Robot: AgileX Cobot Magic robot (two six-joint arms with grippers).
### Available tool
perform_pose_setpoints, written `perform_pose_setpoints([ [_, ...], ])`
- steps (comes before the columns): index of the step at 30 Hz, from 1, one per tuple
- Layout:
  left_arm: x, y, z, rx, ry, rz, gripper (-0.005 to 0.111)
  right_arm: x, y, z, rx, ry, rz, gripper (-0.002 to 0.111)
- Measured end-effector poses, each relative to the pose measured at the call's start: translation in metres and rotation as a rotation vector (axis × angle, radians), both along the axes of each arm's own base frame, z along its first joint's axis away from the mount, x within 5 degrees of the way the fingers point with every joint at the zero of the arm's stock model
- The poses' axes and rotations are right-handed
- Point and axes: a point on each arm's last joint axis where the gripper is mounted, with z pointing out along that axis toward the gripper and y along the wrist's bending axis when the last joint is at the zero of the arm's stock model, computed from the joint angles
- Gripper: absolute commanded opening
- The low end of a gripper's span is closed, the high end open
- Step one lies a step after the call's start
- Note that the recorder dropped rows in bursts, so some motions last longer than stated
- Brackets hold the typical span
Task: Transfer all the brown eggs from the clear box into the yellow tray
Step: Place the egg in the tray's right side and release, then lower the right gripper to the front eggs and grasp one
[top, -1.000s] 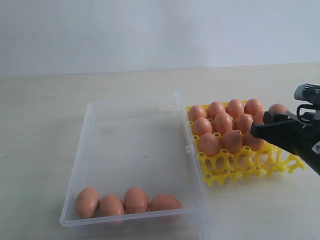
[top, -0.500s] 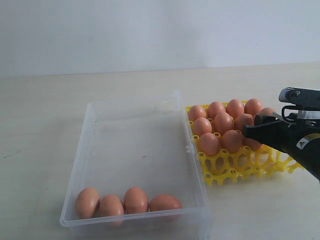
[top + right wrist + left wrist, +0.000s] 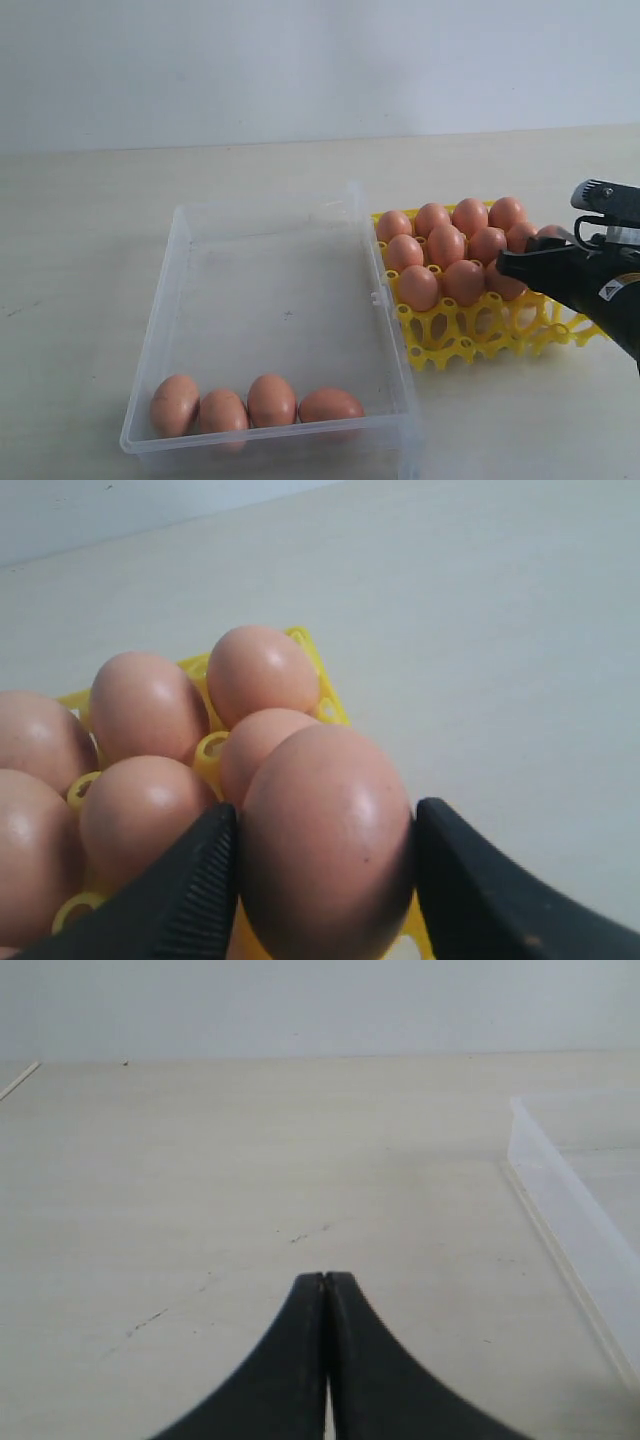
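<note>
Several brown eggs [image 3: 272, 398] lie in a row against the near wall of the clear box [image 3: 270, 215]. Several more fill the far cups of the yellow tray [image 3: 470, 340], right of the box. My right gripper [image 3: 503, 266] reaches over the tray's right part. In the right wrist view it [image 3: 325, 813] is shut on a brown egg [image 3: 325, 850], held just above a yellow cell beside the seated eggs [image 3: 150, 705]. The left gripper [image 3: 326, 1278] is shut and empty over bare table, with the box's corner [image 3: 570, 1230] off to one side.
The near rows of the tray [image 3: 445, 350] hold open cups. The pale wooden table [image 3: 90, 230] stretches around box and tray. A white wall rises behind.
The right gripper with its egg slid left over the tray, then drew back a little to the right and slightly lower. Eggs in the box stayed put.
</note>
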Motion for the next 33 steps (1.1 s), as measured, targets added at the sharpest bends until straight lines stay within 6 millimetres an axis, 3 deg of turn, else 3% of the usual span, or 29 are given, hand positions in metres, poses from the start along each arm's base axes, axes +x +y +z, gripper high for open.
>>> perform_pose_setpoints([
  [2,0.0,0.0,0.0,0.0,0.0,0.0,0.0,0.0,0.0,0.0,0.002,0.002,-0.006,0.001],
  [5,0.0,0.0,0.0,0.0,0.0,0.0,0.0,0.0,-0.001,0.0,0.003,0.003,-0.012,0.012],
  [8,0.0,0.0,0.0,0.0,0.0,0.0,0.0,0.0,-0.001,0.0,0.004,0.005,-0.013,0.034],
  [11,0.0,0.0,0.0,0.0,0.0,0.0,0.0,0.0,-0.001,-0.001,0.003,0.008,-0.014,0.062],
  [13,0.0,0.0,0.0,0.0,0.0,0.0,0.0,0.0,-0.001,-0.001,0.003,0.01,-0.014,0.071],
  [17,0.0,0.0,0.0,0.0,0.0,0.0,0.0,-0.001,-0.001,0.004,-0.031,0.01,0.01,0.067],
  [21,0.0,0.0,0.0,0.0,0.0,0.0,0.0,-0.003,0.0,0.025,-0.096,-0.034,0.057,0.056],
  [23,0.0,0.0,0.0,0.0,0.0,0.0,0.0,-0.005,0.0,0.044,-0.131,-0.087,0.082,0.046],
  [29,0.0,0.0,0.0,0.0,0.0,0.0,0.0,-0.014,0.006,0.11,-0.176,-0.232,0.194,0.0],
  [33,0.0,0.0,0.0,0.0,0.0,0.0,0.0,-0.007,0.026,0.141,-0.209,-0.104,0.392,0.0],
])
